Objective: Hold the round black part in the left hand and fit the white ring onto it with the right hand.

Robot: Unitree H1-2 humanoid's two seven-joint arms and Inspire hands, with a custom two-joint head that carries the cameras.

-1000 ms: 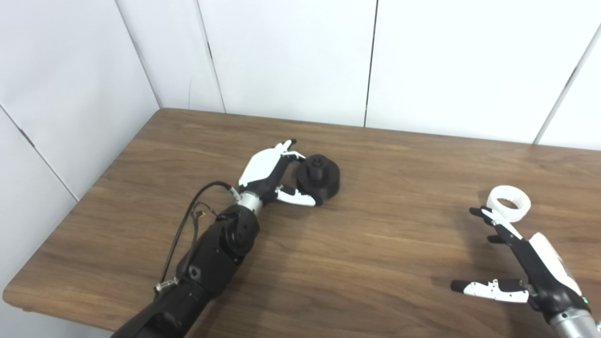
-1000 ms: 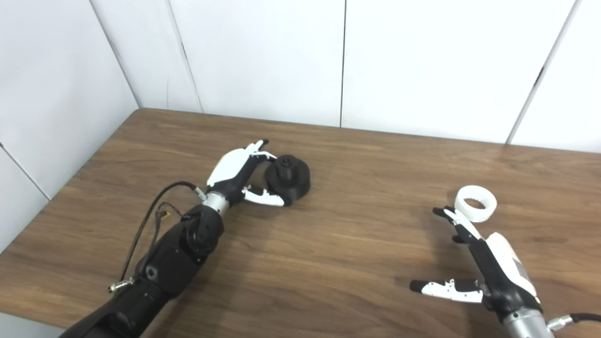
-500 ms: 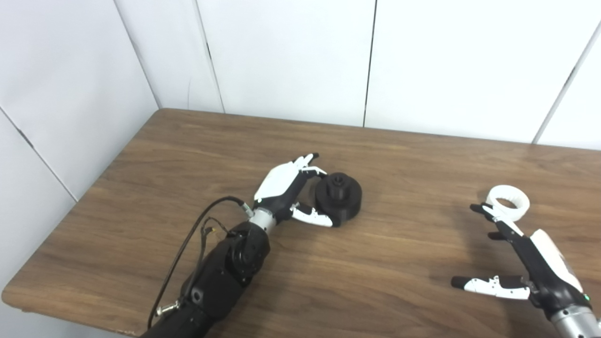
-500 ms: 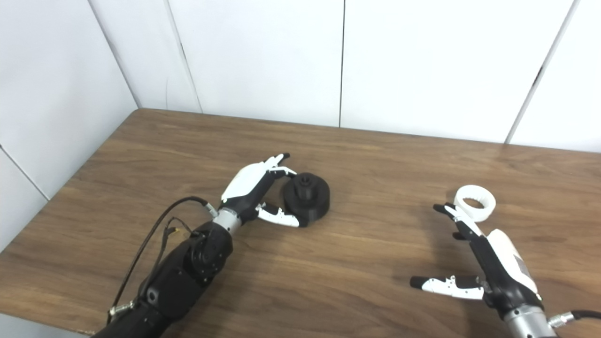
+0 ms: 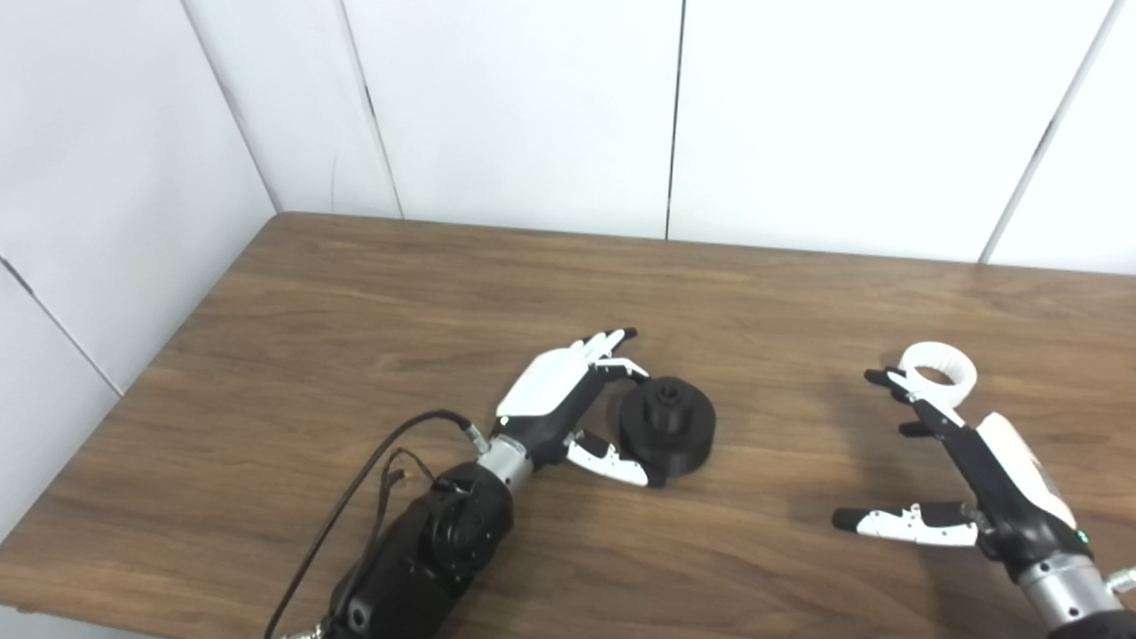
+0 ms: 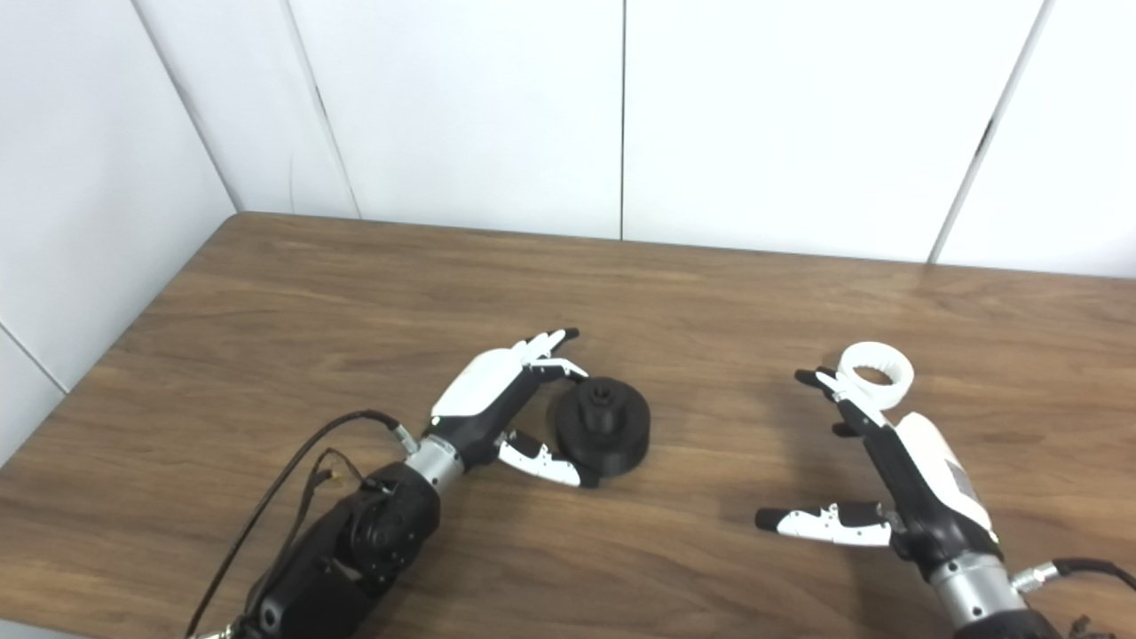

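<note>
The round black part (image 5: 667,428), a disc with a raised hub, rests on the wooden table (image 5: 355,337) near its middle. My left hand (image 5: 568,404) is shut on the part from its left side, with fingers against its far edge and the thumb against its near edge. The white ring (image 5: 938,373) lies flat on the table at the right. My right hand (image 5: 967,479) is open just in front of the ring. Its fingertips reach the ring's near-left rim, and its thumb is spread out to the left.
White wall panels (image 5: 532,106) close off the table at the back and on the left. The table's near edge runs along the bottom left. A black cable (image 5: 373,479) loops beside my left forearm.
My left hand has slid the black part to the right and toward the near edge. The right hand and the ring have barely moved. The camera has shifted slightly.
</note>
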